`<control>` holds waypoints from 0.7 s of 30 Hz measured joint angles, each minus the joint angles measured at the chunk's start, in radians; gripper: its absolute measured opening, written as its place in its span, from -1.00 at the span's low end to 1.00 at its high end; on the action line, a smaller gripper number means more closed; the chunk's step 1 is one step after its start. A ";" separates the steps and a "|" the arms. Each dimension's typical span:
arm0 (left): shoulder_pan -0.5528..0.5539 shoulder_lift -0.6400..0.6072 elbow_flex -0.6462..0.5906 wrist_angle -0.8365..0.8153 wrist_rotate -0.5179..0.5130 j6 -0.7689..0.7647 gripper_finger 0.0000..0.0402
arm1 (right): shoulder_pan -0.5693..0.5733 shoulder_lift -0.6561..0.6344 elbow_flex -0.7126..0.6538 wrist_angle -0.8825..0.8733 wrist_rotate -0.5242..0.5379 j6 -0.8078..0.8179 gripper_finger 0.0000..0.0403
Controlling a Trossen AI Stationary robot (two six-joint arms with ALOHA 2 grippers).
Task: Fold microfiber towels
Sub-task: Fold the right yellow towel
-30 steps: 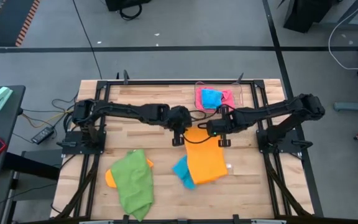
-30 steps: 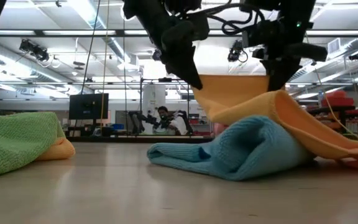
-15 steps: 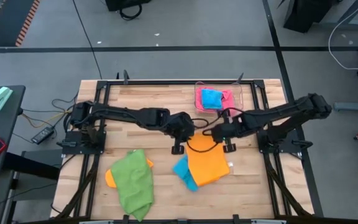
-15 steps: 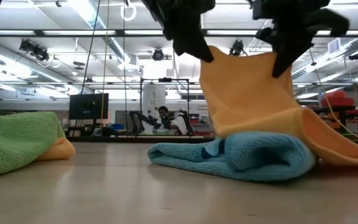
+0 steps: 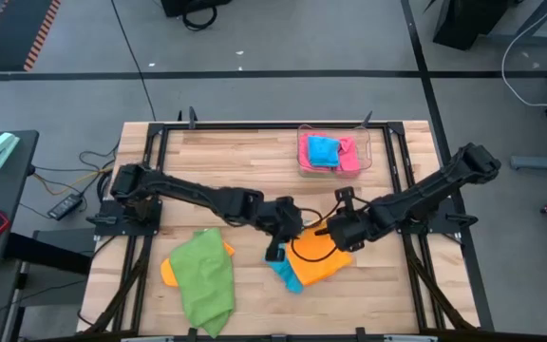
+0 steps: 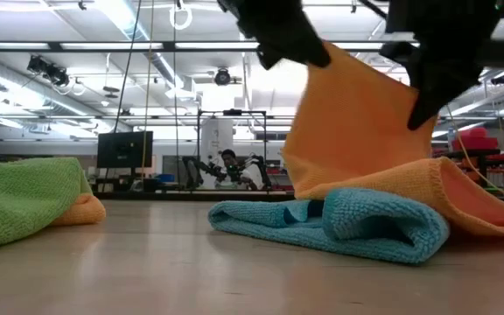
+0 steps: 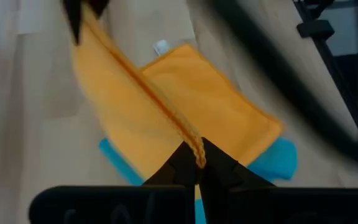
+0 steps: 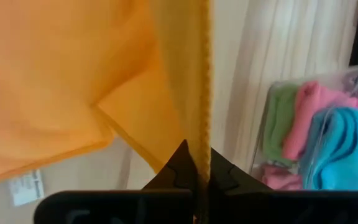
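The orange towel [image 5: 319,258] is soft, light and floppy (best held by its corners), hanging between the left claw [image 5: 275,251] and right claw [image 5: 334,231], both pinching its top edge, its bottom lying on a blue towel [image 6: 339,226] below them.

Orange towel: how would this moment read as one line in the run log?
stage: folding | left gripper: shut on orange towel edge | right gripper: shut on same edge | blue towel: beneath it
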 joint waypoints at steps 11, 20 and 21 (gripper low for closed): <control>-0.046 0.065 -0.001 0.115 0.005 -0.080 -0.95 | 0.119 -0.001 -0.118 0.094 0.051 0.039 -0.96; -0.093 0.124 -0.002 0.211 0.005 -0.123 -0.89 | 0.195 -0.001 -0.166 0.129 0.098 -0.107 -0.96; -0.096 0.125 -0.002 0.221 -0.001 -0.122 -0.90 | 0.194 -0.001 -0.175 0.131 0.124 -0.137 -0.96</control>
